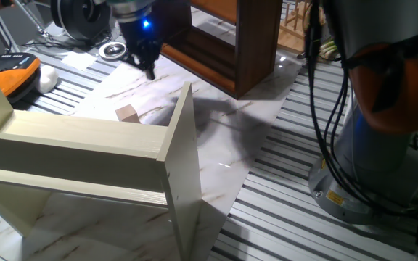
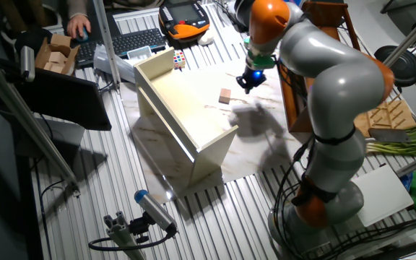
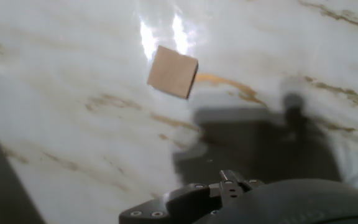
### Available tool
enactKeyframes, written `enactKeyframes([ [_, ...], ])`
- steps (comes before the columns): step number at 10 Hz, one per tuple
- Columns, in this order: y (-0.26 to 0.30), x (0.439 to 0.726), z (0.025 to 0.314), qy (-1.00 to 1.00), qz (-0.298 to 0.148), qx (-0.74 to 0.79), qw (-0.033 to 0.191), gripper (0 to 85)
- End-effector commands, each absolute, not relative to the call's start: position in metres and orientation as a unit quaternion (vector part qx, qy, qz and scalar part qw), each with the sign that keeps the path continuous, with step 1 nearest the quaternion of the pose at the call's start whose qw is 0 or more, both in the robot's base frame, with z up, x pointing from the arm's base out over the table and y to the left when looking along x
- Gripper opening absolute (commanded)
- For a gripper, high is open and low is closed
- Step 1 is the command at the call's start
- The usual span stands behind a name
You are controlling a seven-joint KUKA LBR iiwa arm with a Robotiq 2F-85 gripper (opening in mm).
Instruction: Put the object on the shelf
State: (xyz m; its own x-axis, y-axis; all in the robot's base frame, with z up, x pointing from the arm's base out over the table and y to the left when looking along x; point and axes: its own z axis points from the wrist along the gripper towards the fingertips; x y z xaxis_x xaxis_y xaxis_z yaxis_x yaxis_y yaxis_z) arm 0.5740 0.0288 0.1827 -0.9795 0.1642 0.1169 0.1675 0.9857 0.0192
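The light-tan wooden cube (image 1: 127,112) lies on the white marble sheet (image 1: 216,145), close behind the cream shelf unit. It also shows in the other fixed view (image 2: 224,95) and in the hand view (image 3: 173,71), tilted and apart from everything. My gripper (image 1: 149,70) hangs above the sheet, behind and to the right of the cube, with its fingers drawn to one point and holding nothing (image 2: 245,85). The hand view shows the closed fingertips at its bottom edge. The dark brown shelf (image 1: 252,51) stands at the back right, its open front facing the sheet.
A pale cream shelf unit (image 1: 85,145) fills the foreground (image 2: 186,108). A white rounded lump (image 1: 47,78) and an orange-black pendant (image 1: 17,72) lie at the left. The arm's base (image 1: 369,145) with its cables stands at the right.
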Motion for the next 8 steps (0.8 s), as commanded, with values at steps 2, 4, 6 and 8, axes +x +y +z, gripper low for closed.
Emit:
enactKeyframes([
  [2, 0.033, 0.587, 0.164, -0.995, -0.015, -0.087, 0.056, 0.0],
  [4, 0.042, 0.597, 0.135, -0.995, -0.014, -0.094, 0.039, 0.0],
  [6, 0.047, 0.603, 0.108, -0.994, -0.019, -0.105, 0.029, 17.0],
  [8, 0.046, 0.609, 0.093, -0.993, -0.014, -0.114, 0.02, 17.0],
])
